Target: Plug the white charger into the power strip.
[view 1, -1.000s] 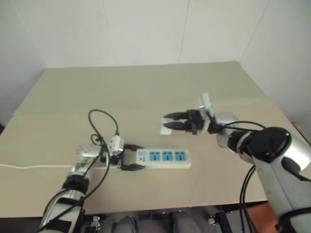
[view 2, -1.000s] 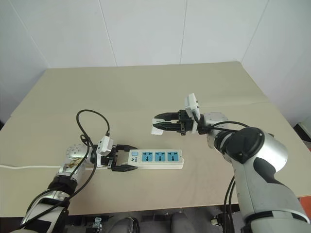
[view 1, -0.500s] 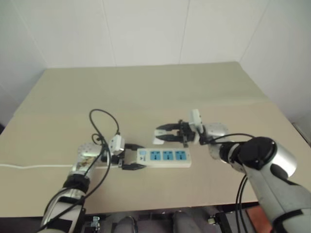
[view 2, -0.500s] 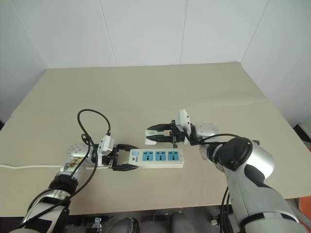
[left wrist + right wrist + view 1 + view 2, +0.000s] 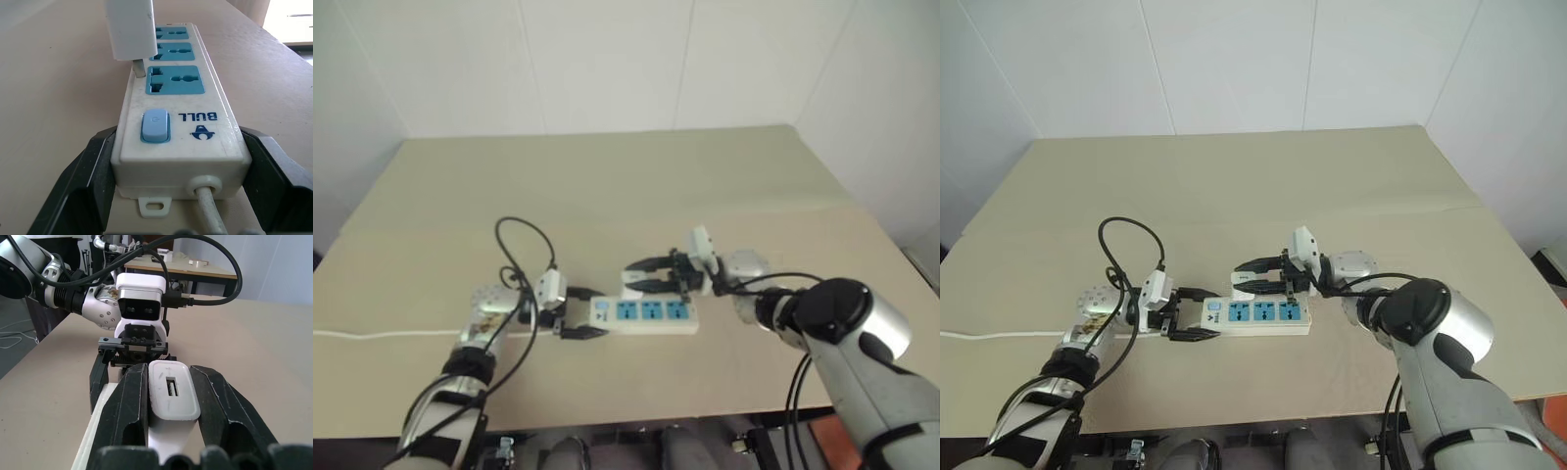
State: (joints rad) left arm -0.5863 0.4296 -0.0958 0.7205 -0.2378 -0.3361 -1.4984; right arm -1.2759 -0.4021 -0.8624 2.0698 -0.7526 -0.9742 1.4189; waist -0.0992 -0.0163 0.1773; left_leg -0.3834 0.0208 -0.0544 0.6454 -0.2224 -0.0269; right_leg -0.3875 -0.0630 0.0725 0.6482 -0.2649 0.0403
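Item 1, power strip: lies flat on the tan surface, long axis running left to right across the robot's front. Its 3 blue socket faces point up. The switch end, with a blue button and the thin white cord, points toward the robot's left.

Item 2, left gripper: set around the switch end of the power strip, 1 black finger on each long side. The left wrist view shows both fingers lying close against the strip's side walls at the cord end. The jaws stand wide, spanning the strip's full width.

Item 3, white charger: held in the right gripper, clamped between its 2 black fingers with the fingers pressed on the charger's 2 flat sides. A small slot shows on the charger's exposed end face in the right wrist view.

Item 4, position of charger against strip: the charger hangs just above the strip, over the socket nearest the switch. In the left wrist view the charger sits toward the strip's far long edge, and a metal prong below it meets the white casing beside the first blue socket face rather than inside a slot. The charger body is clear of the strip's top face.

Item 5, right gripper heading: points toward the robot's left, roughly level, facing the left gripper.
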